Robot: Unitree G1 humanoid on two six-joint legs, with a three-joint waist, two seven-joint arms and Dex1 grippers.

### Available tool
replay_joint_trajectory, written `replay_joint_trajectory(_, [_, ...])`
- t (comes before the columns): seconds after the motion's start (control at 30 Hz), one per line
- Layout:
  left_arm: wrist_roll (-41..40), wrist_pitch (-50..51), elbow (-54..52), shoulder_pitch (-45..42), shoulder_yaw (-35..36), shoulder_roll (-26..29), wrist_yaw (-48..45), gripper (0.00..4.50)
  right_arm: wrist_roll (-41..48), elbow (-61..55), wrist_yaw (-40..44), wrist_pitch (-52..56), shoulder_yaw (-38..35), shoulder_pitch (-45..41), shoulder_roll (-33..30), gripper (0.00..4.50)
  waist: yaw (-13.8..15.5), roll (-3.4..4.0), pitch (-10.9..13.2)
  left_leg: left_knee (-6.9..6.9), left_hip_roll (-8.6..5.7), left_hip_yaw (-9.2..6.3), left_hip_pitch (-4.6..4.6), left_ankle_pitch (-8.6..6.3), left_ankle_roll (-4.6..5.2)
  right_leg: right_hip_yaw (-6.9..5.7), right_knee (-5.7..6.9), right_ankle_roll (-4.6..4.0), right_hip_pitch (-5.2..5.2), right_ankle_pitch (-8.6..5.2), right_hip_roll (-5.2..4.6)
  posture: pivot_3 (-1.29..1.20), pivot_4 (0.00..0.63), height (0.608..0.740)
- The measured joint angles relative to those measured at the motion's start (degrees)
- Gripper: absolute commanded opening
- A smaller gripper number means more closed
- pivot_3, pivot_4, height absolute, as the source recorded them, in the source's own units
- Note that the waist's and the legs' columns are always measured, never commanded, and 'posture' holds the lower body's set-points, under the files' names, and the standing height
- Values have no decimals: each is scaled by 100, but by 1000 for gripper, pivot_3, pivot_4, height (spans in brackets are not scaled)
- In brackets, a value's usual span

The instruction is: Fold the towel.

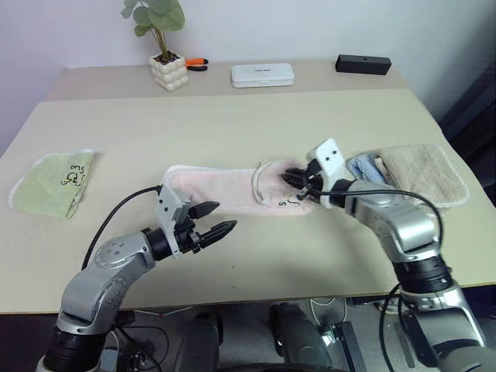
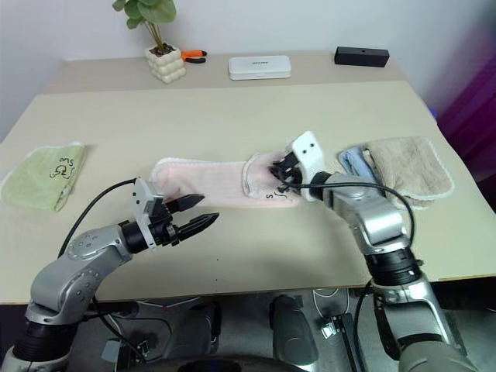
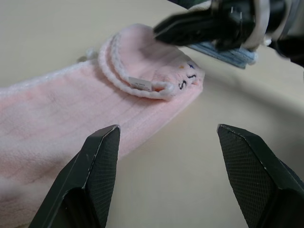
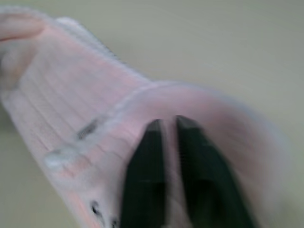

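**Right end turned in, the long fold waiting**

The right hand (image 1: 298, 180) is sitting at the centre right of the head view with its two fingers drawn together over the doubled-back end of the towel (image 1: 232, 190). From its wrist view the fingers (image 4: 147, 175) are lying side by side on the pink pile, and I cannot make out whether any cloth is pinched between them. The left hand (image 1: 219, 219) is hovering in the lower centre, fingers spread wide and clamped on nothing, just off the near edge of the towel.

The towel is lying as a long pink strip across the middle of the counter (image 1: 232, 124), its right end flipped over so the white edge and the small dark mark are showing on top.

To do this well, I would say the right hand should be pressing that flap flat before letting go, while the left takes the far left end low and carries it across, keeping the long edges lined up.

The green towel (image 1: 53, 181) at the far left is lying well apart from the work, and the beige towel (image 1: 418, 174) at the right is lying close to it.
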Motion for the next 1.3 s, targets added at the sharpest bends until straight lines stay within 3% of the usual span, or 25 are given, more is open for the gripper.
replay_joint_trajectory(0.3, [-13,17,-101,459,200,-9,254,3310,-550,605,62,-585,238,161,297,17,17,-4,-2,2,-1,-1,0,0,-1,-1,0,-1,2,0,-2,0,150,737])
replay_joint_trajectory(0.4, [-211,155,-275,594,373,-163,485,3310,-452,382,215,-549,125,182,266,797,13,0,0,1,-1,-1,-2,0,-1,0,-1,-1,1,0,-3,0,150,737])
replay_joint_trajectory(0.43, [-401,303,-375,696,505,-328,712,3310,-333,158,352,-515,-1,178,179,1276,11,0,0,1,-1,-1,-2,0,0,0,-2,0,2,0,-4,0,150,737])
replay_joint_trajectory(0.57, [-1554,967,-580,1033,1159,-826,1667,4500,-97,-546,760,-478,-364,-58,-242,3209,-1,-4,-1,1,0,-7,2,0,0,-3,2,1,3,0,-3,0,150,737])
replay_joint_trajectory(0.63, [-2132,1297,-672,1239,1364,-922,2133,4500,-37,-792,890,-465,-410,-161,-308,4182,1,-4,-2,0,1,-9,6,0,0,-3,2,0,6,0,-3,0,150,737])
replay_joint_trajectory(0.67, [-2341,1452,-700,1334,1408,-934,2348,4500,-27,-869,923,-462,-405,-174,-309,4441,6,-4,-2,2,0,-9,6,0,0,-4,1,0,7,-1,-3,0,150,737])
replay_joint_trajectory(0.8, [-3032,1798,-629,1350,1579,-1255,3479,4500,-18,-932,1009,-456,-322,-173,-306,4441,46,-6,-2,8,-3,-8,4,0,0,-4,-3,-2,13,-1,-6,0,150,737])
replay_joint_trajectory(0.9, [-3634,1697,-200,728,1759,-1853,4625,4500,-71,-968,1017,-506,-171,-162,-247,4441,92,-7,-4,11,-5,-11,10,0,-1,-10,-1,-2,19,0,-10,0,150,737])
replay_joint_trajectory(1.0, [-3854,1453,353,19,1936,-2050,5406,4500,-151,-981,1016,-606,-19,-123,-193,4441,137,-9,-5,12,-6,-11,9,1,-2,-10,-4,-1,20,1,-8,0,150,737])
replay_joint_trajectory(1.3, [-3801,1059,1411,-988,2043,-2000,5862,4500,-288,-1094,958,-699,-5,13,-189,4441,155,-9,-7,8,-6,-11,15,4,-7,-10,-4,-4,25,1,-4,0,150,737])
